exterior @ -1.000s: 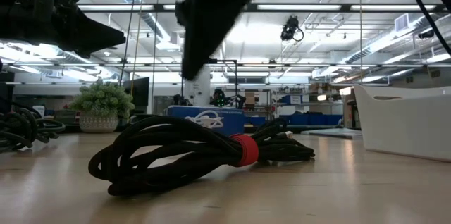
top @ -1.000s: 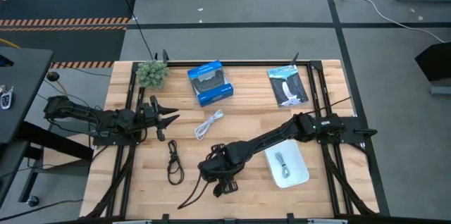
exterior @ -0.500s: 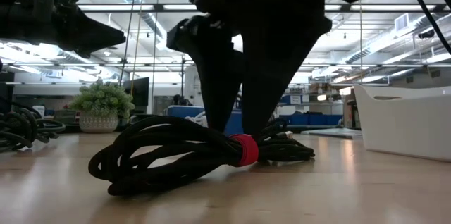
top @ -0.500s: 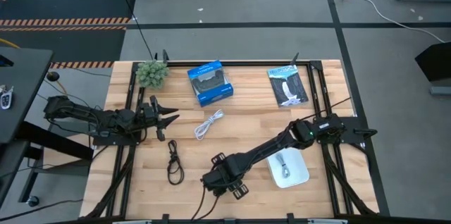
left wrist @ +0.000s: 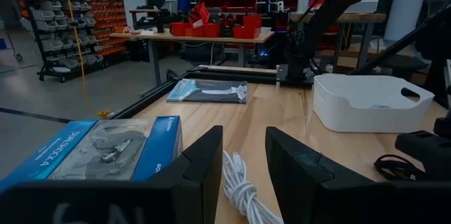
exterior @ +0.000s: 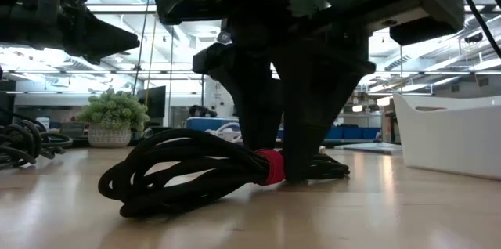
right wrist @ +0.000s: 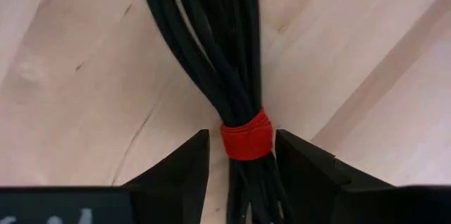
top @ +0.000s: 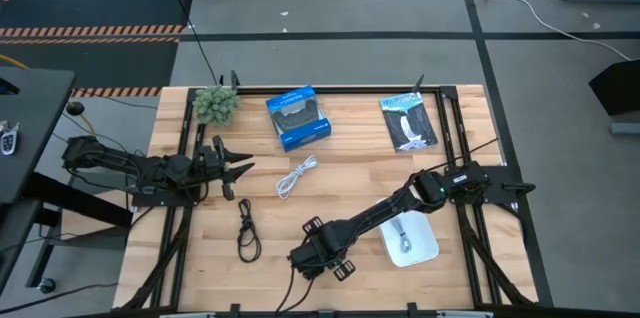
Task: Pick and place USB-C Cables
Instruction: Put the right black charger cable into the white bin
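Left gripper (top: 238, 169) hangs parted at the table's left side, near the white cable (top: 296, 175) and dark loop (top: 246, 230). The right gripper (right wrist: 241, 155) is down over the black cable (exterior: 188, 172), open fingers straddling its red tie (right wrist: 246, 135). The cords run lengthwise between the fingers, soft and floppy. Grey cable (top: 402, 232) sits in the white tray (top: 425, 248).

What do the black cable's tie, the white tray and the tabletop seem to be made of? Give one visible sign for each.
Red tie: probably fabric or hook-and-loop strap; matte, wrapped flat round the black cable.
White tray: likely moulded plastic; smooth, with rounded corners and a cut-out handle.
Tabletop: wood, seemingly sealed; grain lines and plank seams show.
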